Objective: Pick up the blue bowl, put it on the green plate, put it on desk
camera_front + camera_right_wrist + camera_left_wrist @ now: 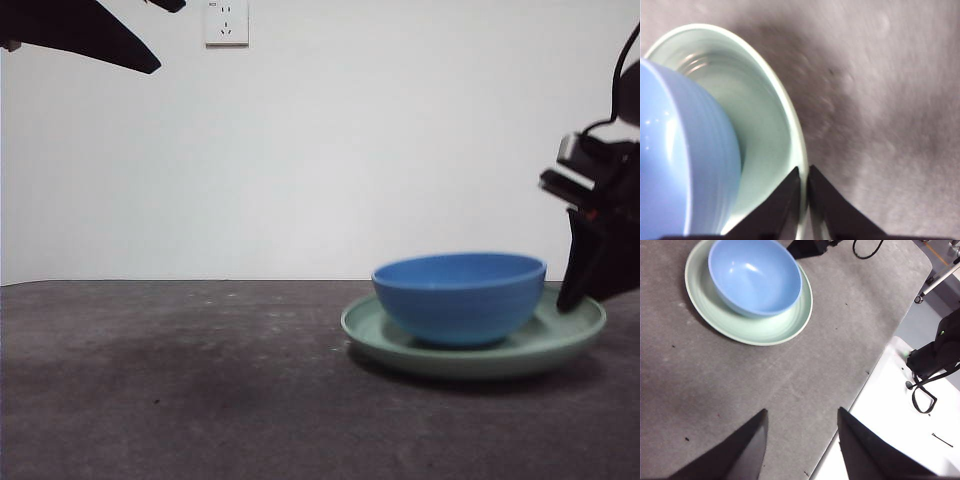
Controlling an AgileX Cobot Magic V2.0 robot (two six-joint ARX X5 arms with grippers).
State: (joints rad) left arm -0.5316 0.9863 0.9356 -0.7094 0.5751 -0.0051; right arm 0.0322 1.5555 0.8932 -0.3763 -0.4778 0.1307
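Right hand [804, 187] (tips blurred) pinching green plate [767, 115] rim

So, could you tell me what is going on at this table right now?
The blue bowl sits inside the green plate on the desk. The right end effector is closed on the plate's rim, on the far side from the left arm, apparently gripping the plate with the bowl on it. The left end effector hangs open above bare desk, away from the plate, holding nothing.
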